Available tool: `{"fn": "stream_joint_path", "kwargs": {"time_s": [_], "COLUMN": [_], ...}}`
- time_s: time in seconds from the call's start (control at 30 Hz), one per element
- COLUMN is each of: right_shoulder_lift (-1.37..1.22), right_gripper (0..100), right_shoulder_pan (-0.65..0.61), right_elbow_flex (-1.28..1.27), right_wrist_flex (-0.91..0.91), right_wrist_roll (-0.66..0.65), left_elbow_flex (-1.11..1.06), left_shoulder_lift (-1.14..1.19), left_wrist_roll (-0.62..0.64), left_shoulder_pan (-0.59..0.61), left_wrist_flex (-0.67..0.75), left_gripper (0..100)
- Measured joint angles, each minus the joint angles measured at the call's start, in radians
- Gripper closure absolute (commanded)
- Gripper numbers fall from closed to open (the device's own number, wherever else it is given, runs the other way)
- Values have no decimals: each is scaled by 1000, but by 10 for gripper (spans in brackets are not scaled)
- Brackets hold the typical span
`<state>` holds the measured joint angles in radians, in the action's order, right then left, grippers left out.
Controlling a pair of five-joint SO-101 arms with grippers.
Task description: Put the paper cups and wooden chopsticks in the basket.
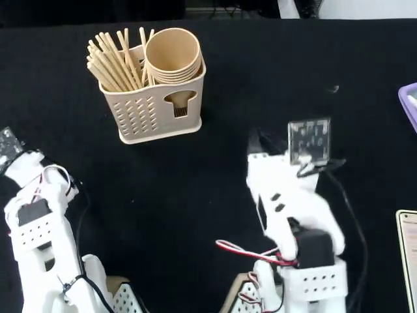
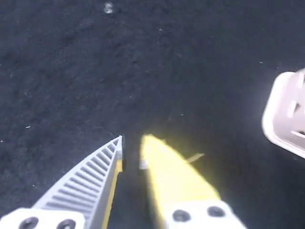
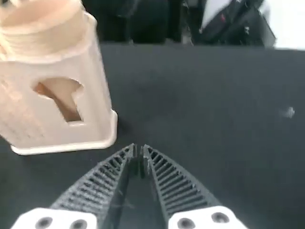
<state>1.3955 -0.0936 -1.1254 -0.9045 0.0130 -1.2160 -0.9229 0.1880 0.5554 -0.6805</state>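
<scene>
Count: 1 basket [image 1: 153,114], upright at the back of the surface [image 1: 260,65]. Inside it are 1 nested stack of paper cups [image 1: 172,52] and 1 bundle of wooden chopsticks [image 1: 117,62], too many to count. Left tool [image 2: 131,143] is low over the surface, nearly closed, empty. Right tool [image 3: 138,151] is near the basket, tips together, empty.

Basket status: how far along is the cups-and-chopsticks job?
Done: the stack of paper cups and the wooden chopsticks stand in the basket. In hand: nothing. The left gripper is part open and the right gripper shut, both empty over the black table, not touching the basket. Left: nothing evident to load, so the job looks complete.
</scene>
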Motion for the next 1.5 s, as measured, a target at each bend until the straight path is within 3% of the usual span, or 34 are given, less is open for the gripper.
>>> {"fn": "stream_joint_path", "kwargs": {"time_s": [0.27,0.63,0.8,0.9,1.03,1.2,1.33,1.5], "right_shoulder_lift": [391,404,404,404,404,404,404,404], "right_gripper": [984,984,984,985,986,986,986,986], "right_shoulder_pan": [31,32,32,32,32,32,32,32], "right_elbow_flex": [-311,-439,-465,-512,-542,-542,-552,-557], "right_wrist_flex": [-87,-253,-384,-400,-404,-404,-404,-402], "right_wrist_roll": [0,-2,-2,-2,-2,-2,-2,-2], "left_elbow_flex": [160,496,512,456,298,87,-25,-44], "left_shoulder_lift": [0,0,0,-54,-219,-577,-853,-861], "left_wrist_roll": [-5,-5,-5,-5,-20,-170,-203,-203], "left_shoulder_pan": [-80,-104,-104,-104,-104,-106,-121,-155], "left_wrist_flex": [-215,-635,-818,-824,-724,-683,-743,-750], "left_gripper": [921,962,971,970,970,968,970,970]}}
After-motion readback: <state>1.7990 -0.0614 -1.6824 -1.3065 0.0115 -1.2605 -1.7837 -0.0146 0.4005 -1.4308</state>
